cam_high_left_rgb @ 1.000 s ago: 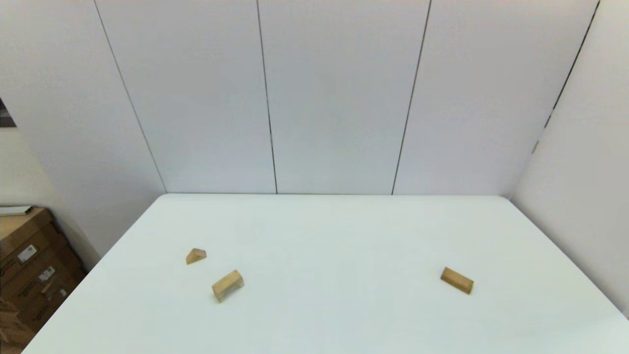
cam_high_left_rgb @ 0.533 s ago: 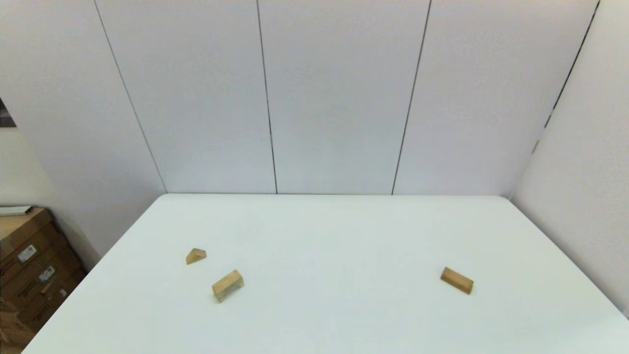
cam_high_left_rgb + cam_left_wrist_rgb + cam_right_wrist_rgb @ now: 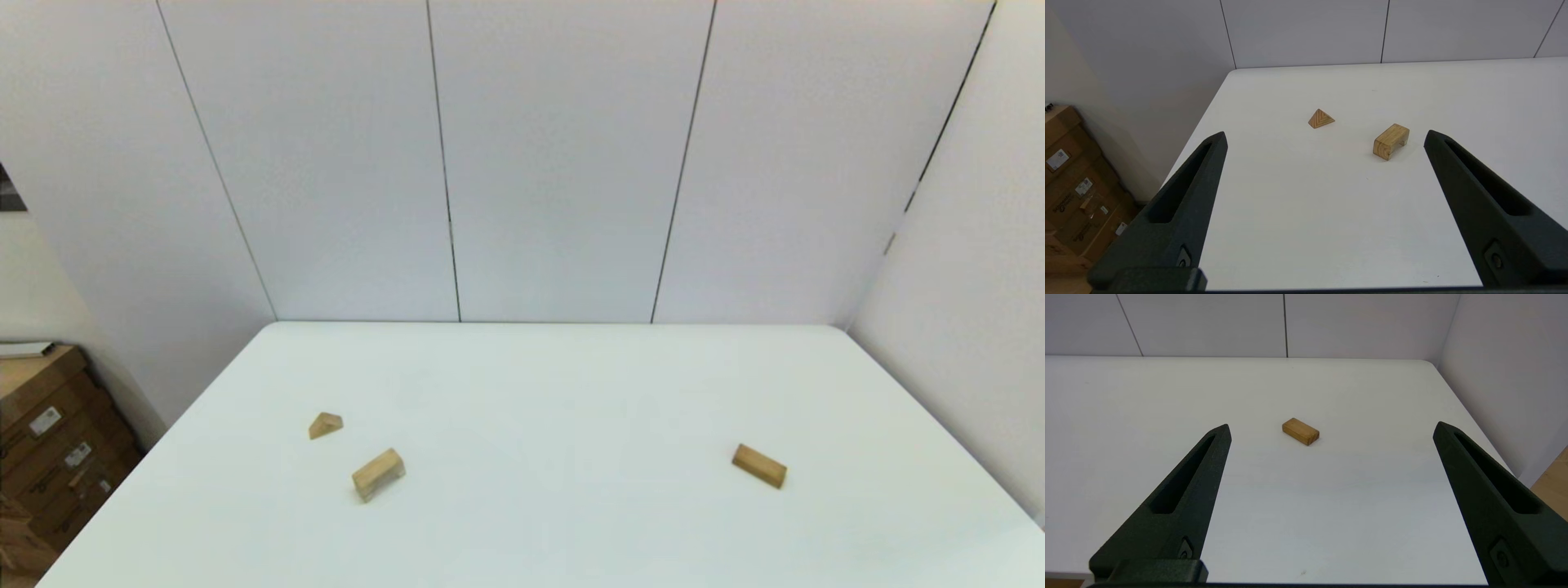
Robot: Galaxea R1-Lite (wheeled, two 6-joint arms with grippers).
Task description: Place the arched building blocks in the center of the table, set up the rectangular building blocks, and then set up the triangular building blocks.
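Observation:
Three tan wooden blocks lie on the white table (image 3: 555, 392). The arched block (image 3: 378, 474) (image 3: 1390, 141) stands upright at the left, hollow facing down. Just beyond it to the left sits the small triangular block (image 3: 326, 425) (image 3: 1321, 119). The rectangular block (image 3: 759, 465) (image 3: 1300, 431) lies flat at the right. Neither arm shows in the head view. My left gripper (image 3: 1325, 136) hangs open, back from the arched and triangular blocks. My right gripper (image 3: 1331, 428) is open too, with the rectangular block well ahead of its fingers.
Stacked cardboard boxes (image 3: 49, 441) (image 3: 1073, 179) stand on the floor past the table's left edge. Grey wall panels (image 3: 522, 163) close the back, and another wall (image 3: 971, 286) runs along the table's right edge.

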